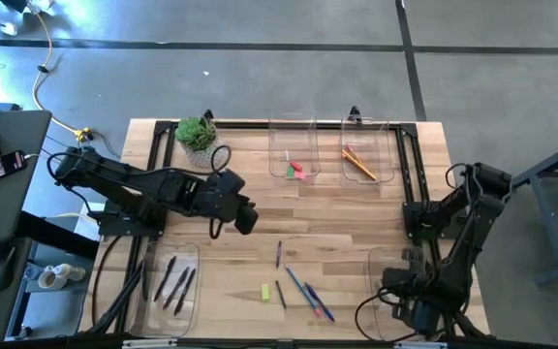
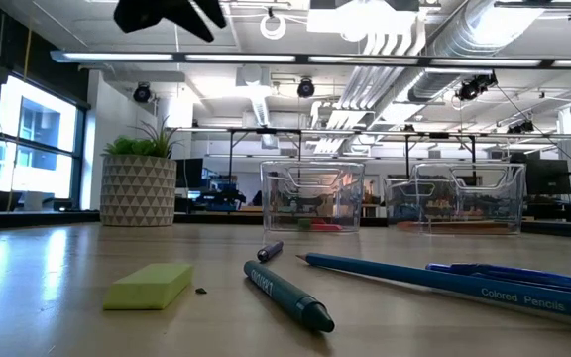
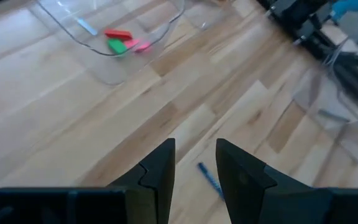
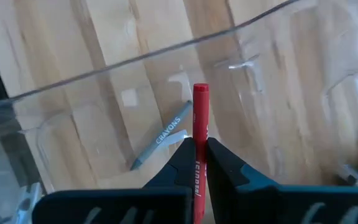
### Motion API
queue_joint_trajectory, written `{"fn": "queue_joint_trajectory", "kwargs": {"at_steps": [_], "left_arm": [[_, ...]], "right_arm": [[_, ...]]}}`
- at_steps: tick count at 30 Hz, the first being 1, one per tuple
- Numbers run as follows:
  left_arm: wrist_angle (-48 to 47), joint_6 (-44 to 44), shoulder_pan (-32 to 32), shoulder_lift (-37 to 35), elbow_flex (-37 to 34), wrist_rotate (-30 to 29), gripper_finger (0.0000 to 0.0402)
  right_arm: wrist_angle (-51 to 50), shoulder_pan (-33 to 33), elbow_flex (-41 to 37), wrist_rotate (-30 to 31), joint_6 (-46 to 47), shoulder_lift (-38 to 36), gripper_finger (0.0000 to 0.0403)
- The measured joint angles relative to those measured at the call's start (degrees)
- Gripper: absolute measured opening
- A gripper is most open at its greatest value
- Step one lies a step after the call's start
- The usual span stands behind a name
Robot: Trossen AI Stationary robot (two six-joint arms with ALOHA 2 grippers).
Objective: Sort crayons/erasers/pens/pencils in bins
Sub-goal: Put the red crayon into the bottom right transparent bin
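My right gripper (image 1: 402,291) hangs over the clear near-right bin (image 1: 374,254), shut on a red crayon (image 4: 200,112). A grey crayon (image 4: 160,142) lies flat on that bin's floor. My left gripper (image 3: 196,168) is open and holds nothing, above the bare wood left of the table's middle (image 1: 245,215). Beyond it, the far middle bin (image 1: 293,136) holds red, green and pink erasers (image 3: 120,40). The far right bin (image 1: 387,145) holds orange pencils (image 1: 359,163). Loose near the front edge lie a yellow-green eraser (image 2: 150,286), a dark crayon (image 2: 287,296), a dark pen (image 1: 278,254), a blue pencil and a blue pen (image 1: 298,286). My right gripper pinches the red crayon's wrapped shaft (image 4: 198,148) between its two fingers. The fingers point steeply down from above and lie along the crayon. Its free end (image 4: 201,92) sticks out past the fingertips, toward the bin's floor. The crayon is lifted clear.
The near-left bin (image 1: 153,291) holds several dark pens (image 1: 174,286). A potted plant (image 1: 197,134) stands at the far left corner. Black frame rails run along the table's far and side edges. Bare wood stretches across the table's middle.
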Motion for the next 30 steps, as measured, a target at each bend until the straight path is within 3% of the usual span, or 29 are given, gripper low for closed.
{"fn": "queue_joint_trajectory", "kwargs": {"at_steps": [12,21,27,30], "left_arm": [[-1.5,-7.4,-3.3,8.1,4.1,8.7,0.0103],[-1.7,-14.6,-7.4,14.3,6.7,12.5,0.0103],[-1.5,-20.5,-10.4,18.3,7.5,15.7,0.0103],[-1.5,-24.9,-12.0,19.9,7.8,17.3,0.0103]], "right_arm": [[7.3,1.5,0.0,-6.9,-0.3,6.9,0.0004],[8.0,1.5,-0.1,-7.3,-0.4,7.3,0.0004],[15.6,1.4,-6.8,-14.3,-0.4,7.1,0.0004],[17.3,1.3,-8.5,-14.8,-0.7,7.1,0.0004]]}}
